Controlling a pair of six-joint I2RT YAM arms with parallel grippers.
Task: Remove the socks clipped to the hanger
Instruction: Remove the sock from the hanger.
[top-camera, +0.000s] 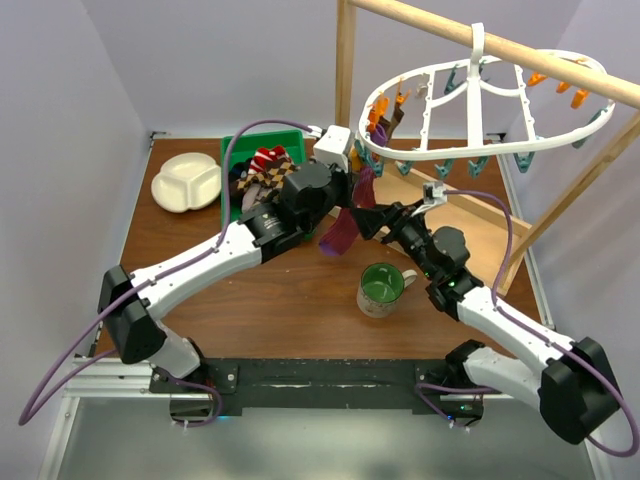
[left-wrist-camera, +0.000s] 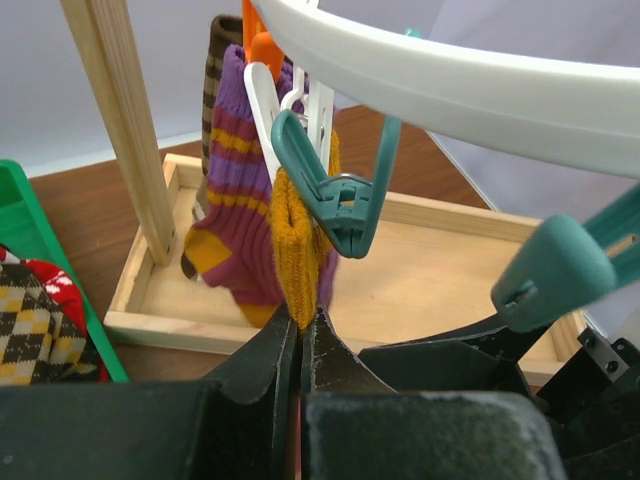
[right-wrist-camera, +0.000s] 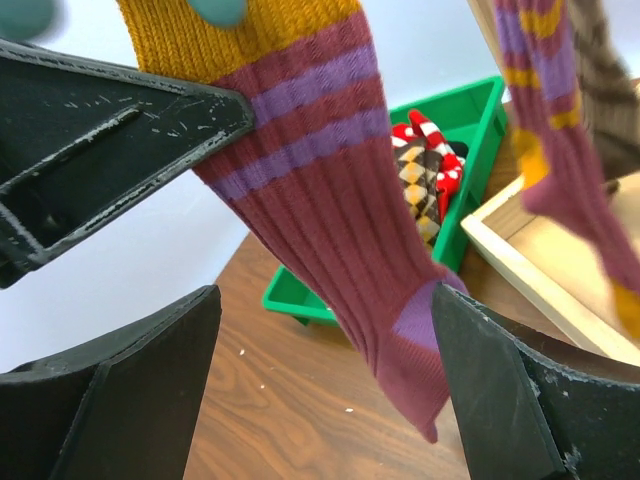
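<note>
**Left claw pinches the clipped cuff, right claw stands wide around the foot**

We see the left claw (left-wrist-camera: 302, 325) closed tight on the mustard cuff of the maroon sock (right-wrist-camera: 340, 230). It grips just below the teal clip (left-wrist-camera: 335, 195), which bites the same cuff from above. That clip hangs from the white hanger (left-wrist-camera: 480, 90), whose rim sweeps over the claw.

The rest of the sock drops beneath the left claw and runs down between the fingers of the right claw (right-wrist-camera: 325, 300). Those fingers stand wide apart and grip nothing. The sock's foot lies close against one finger and well apart from the other.

Beyond the left claw a purple sock (left-wrist-camera: 235, 200) with mustard stripes hangs from the hanger. A brown striped sock (left-wrist-camera: 215, 70) hangs behind it, and both are above the wooden tray (left-wrist-camera: 440, 270).

Off to the left claw's side, the green bin (left-wrist-camera: 25, 215) holds a checkered sock (left-wrist-camera: 30, 330) and a red-and-white sock (right-wrist-camera: 420, 135). Near the right claw, on the table, stands a green mug (top-camera: 380, 288)
</note>
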